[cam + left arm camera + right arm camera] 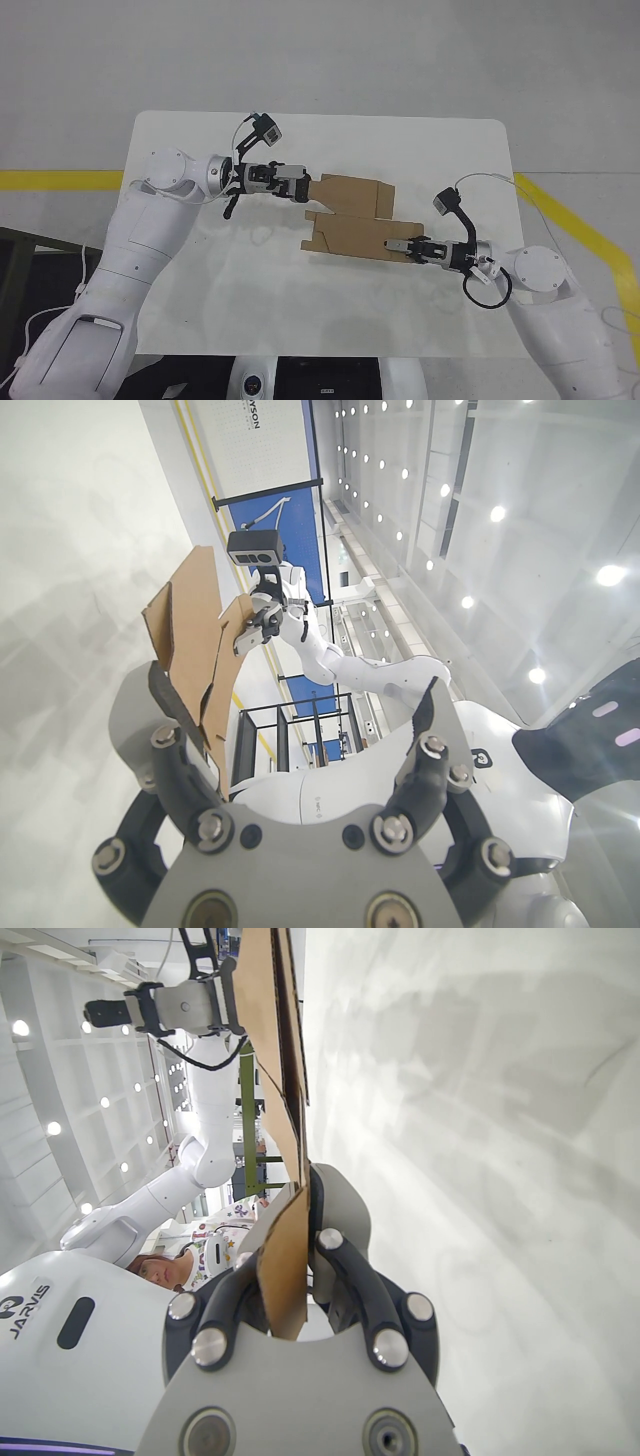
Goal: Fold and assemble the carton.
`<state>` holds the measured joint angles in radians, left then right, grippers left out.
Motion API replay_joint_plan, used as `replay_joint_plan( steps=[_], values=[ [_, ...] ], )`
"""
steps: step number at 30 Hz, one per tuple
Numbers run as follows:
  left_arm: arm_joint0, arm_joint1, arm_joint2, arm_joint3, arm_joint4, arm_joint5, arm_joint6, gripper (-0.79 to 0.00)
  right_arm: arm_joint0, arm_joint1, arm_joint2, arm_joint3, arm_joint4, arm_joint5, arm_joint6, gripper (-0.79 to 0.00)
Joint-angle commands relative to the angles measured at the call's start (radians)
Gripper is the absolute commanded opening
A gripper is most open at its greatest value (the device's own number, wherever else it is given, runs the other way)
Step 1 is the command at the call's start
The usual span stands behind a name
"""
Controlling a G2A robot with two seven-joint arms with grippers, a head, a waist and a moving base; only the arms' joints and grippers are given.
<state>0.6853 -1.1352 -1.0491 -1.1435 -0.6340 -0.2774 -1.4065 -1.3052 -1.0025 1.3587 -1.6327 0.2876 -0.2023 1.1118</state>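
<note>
A flat brown carton (350, 212) of two offset panels is lifted over the middle of the white table (200, 300). My right gripper (405, 245) is shut on its near right edge; in the right wrist view the cardboard (282, 1273) runs between the fingers of that gripper (302, 1188). My left gripper (305, 188) sits at the carton's far left edge. In the left wrist view that gripper (294, 674) is open wide, and the carton (192, 640) rests against one finger (167, 697). Farther off there, the right gripper (255, 630) clamps the opposite edge.
The table has bare surface all around the carton. Yellow floor tape (60, 180) runs past the table's left and right sides. The left gripper (220, 998) appears at the carton's far end in the right wrist view.
</note>
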Motion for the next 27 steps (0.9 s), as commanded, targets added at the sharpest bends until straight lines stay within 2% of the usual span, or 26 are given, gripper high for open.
replay_joint_plan(
  steps=[1,11,27],
  values=[
    [0.000,0.001,-0.004,-0.005,0.002,0.004,-0.003,0.000,-0.001,0.000,-0.002,0.001,-0.005,0.002,-0.008,-0.785],
    [0.004,-0.003,0.005,-0.015,-0.002,0.006,0.005,0.000,0.000,0.001,-0.035,-0.023,-0.027,0.006,-0.006,-0.785],
    [-0.019,-0.017,0.030,0.023,-0.008,-0.005,-0.007,0.000,0.025,-0.001,-0.078,-0.040,0.017,0.013,0.019,-0.785]
  ],
)
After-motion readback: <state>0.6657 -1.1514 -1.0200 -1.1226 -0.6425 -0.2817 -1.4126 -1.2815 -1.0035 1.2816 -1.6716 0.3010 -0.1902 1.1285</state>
